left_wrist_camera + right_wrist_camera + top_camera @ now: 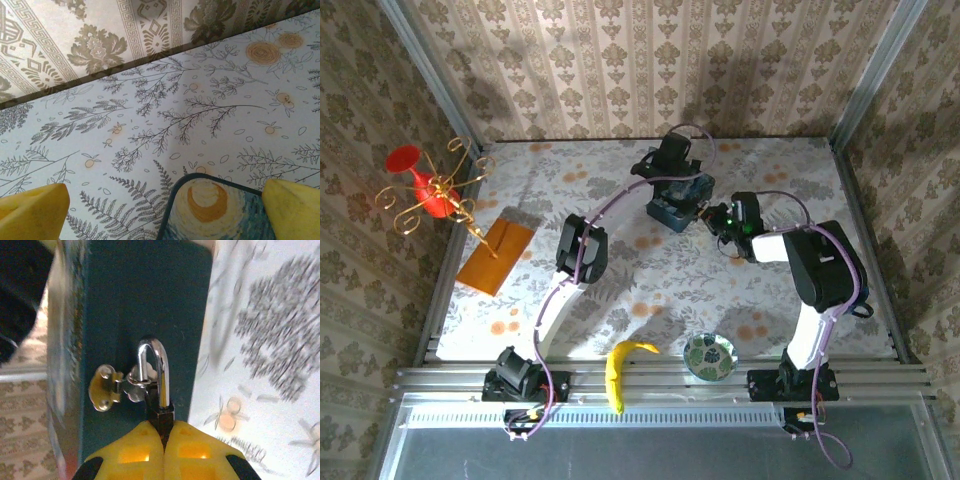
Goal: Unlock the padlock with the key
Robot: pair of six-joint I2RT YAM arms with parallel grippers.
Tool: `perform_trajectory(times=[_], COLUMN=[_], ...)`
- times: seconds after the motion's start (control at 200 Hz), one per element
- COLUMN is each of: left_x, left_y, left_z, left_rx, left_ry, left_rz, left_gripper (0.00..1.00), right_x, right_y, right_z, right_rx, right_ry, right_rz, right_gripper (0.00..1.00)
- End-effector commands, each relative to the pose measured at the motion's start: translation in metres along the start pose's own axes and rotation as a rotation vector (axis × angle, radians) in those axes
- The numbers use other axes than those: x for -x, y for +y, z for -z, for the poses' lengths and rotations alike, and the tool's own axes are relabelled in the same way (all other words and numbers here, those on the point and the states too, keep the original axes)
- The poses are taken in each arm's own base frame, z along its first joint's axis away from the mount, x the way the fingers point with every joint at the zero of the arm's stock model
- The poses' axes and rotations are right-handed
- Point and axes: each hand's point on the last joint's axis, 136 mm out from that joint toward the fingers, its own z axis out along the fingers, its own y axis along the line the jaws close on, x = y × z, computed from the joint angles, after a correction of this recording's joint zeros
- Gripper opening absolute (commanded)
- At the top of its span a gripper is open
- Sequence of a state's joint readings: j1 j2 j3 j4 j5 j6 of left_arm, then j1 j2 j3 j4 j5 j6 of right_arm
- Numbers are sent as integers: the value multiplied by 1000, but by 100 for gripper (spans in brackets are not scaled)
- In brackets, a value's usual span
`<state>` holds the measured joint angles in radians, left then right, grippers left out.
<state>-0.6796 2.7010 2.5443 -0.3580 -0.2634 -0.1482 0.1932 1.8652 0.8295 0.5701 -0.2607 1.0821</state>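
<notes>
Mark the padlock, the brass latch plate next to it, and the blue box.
padlock [163, 371]: right wrist view, on its silvery shackle.
brass latch plate [102, 390]: right wrist view, on the plate's middle.
blue box [145, 295]: right wrist view, on its dark side wall.

No word, number, label or brand mark can be read on the padlock [163, 385], the blue painted box [145, 295] or the flowered tablecloth [650, 290].

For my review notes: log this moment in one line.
left gripper: open above box | right gripper: shut on padlock | shackle: through hasp
</notes>
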Motion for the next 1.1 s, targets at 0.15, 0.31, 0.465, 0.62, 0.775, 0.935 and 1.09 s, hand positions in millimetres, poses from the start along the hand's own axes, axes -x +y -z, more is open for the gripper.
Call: perform_trajectory(times=[0.15,0.31,0.465,0.62,0.775,0.935,1.09], left_x=[-35,-38,-41,-46,-51,-55,-39], left_y=[-1,-4,-1,5,9,7,10], left_z=[1,2,5,9,11,17,36], left_rx=[-11,-26,-20,-14,-8,-18,-7], left_ry=[116,130,142,149,172,183,150], left_rz=[-116,-125,-146,-147,-150,-143,-133], left_gripper=[95,83,86,88,88,89,96], right_x=[59,78,80,91,92,52,-9], right_y=[35,75,84,32,19,51,69], right_z=[-7,-10,5,29,39,26,27], right_rx=[136,426,596,459,440,463,482], right_ry=[-141,-81,-18,-181,-218,-62,34], right_rz=[-25,-44,-109,-209,-290,-263,-254], right_gripper=[0,0,0,0,0,0,0])
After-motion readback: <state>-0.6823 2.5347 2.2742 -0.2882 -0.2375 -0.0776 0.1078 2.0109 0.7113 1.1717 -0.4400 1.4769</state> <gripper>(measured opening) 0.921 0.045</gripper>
